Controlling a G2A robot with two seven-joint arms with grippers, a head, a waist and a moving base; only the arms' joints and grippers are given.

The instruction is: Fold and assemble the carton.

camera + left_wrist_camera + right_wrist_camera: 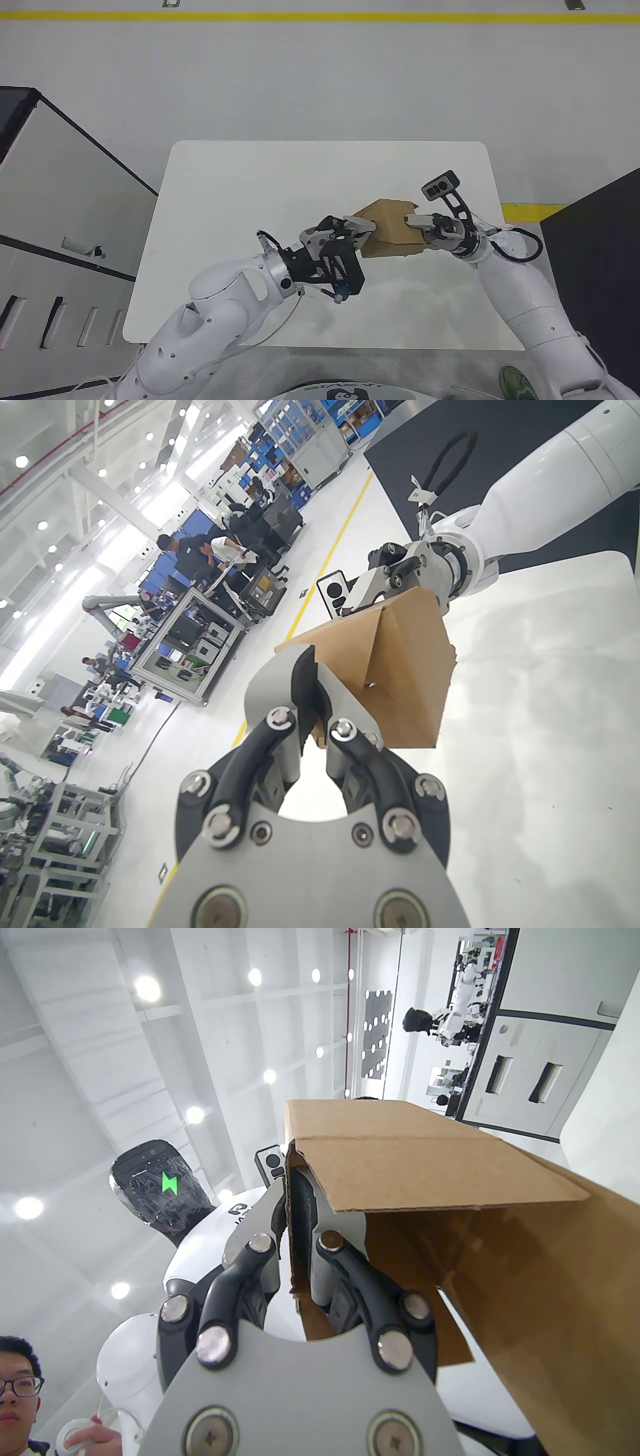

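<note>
A brown cardboard carton (388,228) is held up over the white table (250,190), part folded, between my two grippers. My left gripper (352,232) is shut on the carton's near-left corner; in the left wrist view its fingertips (314,695) pinch a panel edge of the carton (400,660). My right gripper (420,222) is shut on the opposite side. In the right wrist view its fingers (295,1208) clamp a carton wall (287,1228), with one flap (430,1168) folded over above them and the open inside to one side.
A grey cabinet (50,210) stands to the left of the table. A dark panel (600,260) stands at the right. Yellow floor lines (320,16) run beyond the table. Bare tabletop lies to the far left and far side of the carton.
</note>
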